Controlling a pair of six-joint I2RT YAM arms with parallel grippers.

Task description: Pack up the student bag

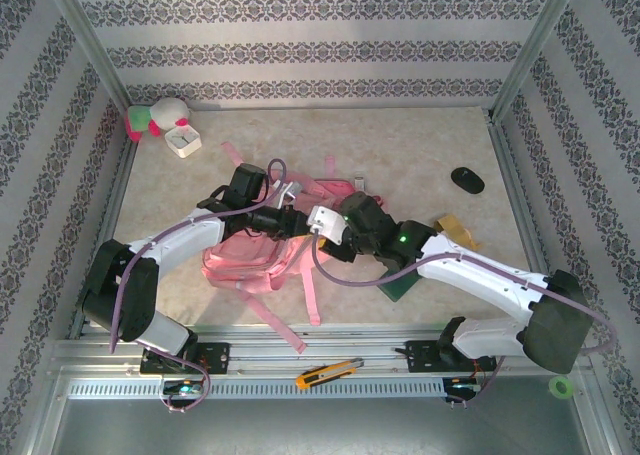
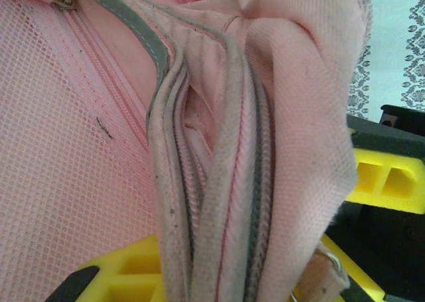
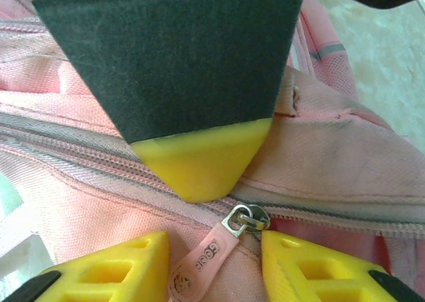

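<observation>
The student bag [image 1: 245, 260], a big soft pink backpack, lies in the middle of the table with its straps spread out. My left gripper [image 1: 300, 218] is shut on a bunched fold of the bag's fabric and zip track [image 2: 226, 202], which runs between its yellow fingers [image 2: 126, 269]. My right gripper [image 1: 324, 225] faces it, almost touching. In the right wrist view its jaws stand open on either side of the pink zip pull [image 3: 202, 262]. The metal slider [image 3: 247, 219] sits against its right finger [image 3: 319, 265]. A yellow-tipped finger of the left gripper [image 3: 199, 162] presses on the zip just above.
A pink-and-white plush toy [image 1: 150, 120] and a white box [image 1: 183, 140] sit at the back left. A black oval object [image 1: 467, 180] lies at the back right. A dark green flat thing [image 1: 405, 285] is under my right arm. An orange cutter [image 1: 328, 372] rests on the front rail.
</observation>
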